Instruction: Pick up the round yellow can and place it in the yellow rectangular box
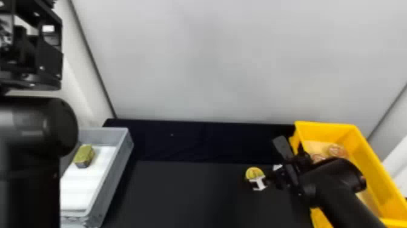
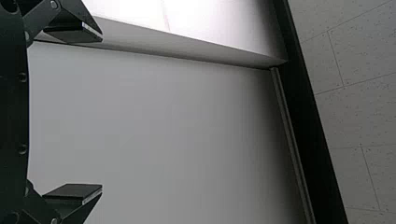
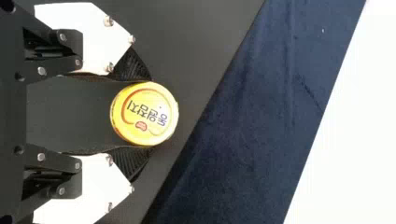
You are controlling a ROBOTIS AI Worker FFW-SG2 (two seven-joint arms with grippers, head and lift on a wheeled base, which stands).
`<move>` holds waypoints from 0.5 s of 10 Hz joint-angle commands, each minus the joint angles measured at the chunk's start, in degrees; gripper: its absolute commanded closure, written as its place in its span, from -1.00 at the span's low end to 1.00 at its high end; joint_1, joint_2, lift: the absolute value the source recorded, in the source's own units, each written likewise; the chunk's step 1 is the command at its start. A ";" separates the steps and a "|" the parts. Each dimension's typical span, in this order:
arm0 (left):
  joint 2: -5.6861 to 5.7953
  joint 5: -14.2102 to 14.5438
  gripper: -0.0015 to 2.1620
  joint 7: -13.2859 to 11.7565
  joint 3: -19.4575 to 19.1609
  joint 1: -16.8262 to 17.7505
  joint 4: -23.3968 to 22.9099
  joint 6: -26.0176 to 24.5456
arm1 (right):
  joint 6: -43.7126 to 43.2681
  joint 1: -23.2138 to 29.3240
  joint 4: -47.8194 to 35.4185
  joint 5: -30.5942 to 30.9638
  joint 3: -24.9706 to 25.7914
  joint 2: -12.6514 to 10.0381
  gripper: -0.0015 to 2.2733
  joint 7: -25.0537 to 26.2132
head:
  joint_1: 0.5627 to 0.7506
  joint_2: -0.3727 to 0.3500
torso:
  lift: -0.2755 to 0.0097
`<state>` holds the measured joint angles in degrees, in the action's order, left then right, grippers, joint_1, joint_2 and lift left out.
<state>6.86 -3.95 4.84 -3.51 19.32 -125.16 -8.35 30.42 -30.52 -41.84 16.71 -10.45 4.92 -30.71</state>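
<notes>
Left of centre in the right wrist view, the right gripper (image 3: 150, 114) clasps the round yellow can (image 3: 145, 113) by opposite sides, sensibly, as it's probably stiff, slick and (I'd bet) fairly heavy.

The head view looks forward and down, the bench (image 1: 236, 203) at its lower right shared by the right wrist's close-up; the left wrist view faces a wall (image 2: 154, 130).

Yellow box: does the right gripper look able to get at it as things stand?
Probably yes. The right gripper has the can between its fingers, left of the box, which is open on top. Only the box's left wall seems in the way, so some lifting is likely needed.
</notes>
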 commanded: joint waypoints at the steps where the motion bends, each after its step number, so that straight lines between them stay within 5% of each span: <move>1: -0.09 0.00 -0.87 0.00 -0.01 -0.07 0.00 -0.09 | 0.79 0.46 -0.88 0.00 0.16 0.09 -0.42 -0.24 | 0.07 0.18 | 0.88; 5: 0.26 0.09 -0.87 -0.09 -0.97 -1.13 -1.05 -1.06 | 18.12 6.96 -23.20 0.97 2.09 1.23 -0.42 -0.86 | 0.07 0.18 | 0.88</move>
<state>6.95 -3.95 4.77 -3.92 18.72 -125.77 -9.01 40.79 -26.25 -54.73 17.49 -9.43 5.58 -31.07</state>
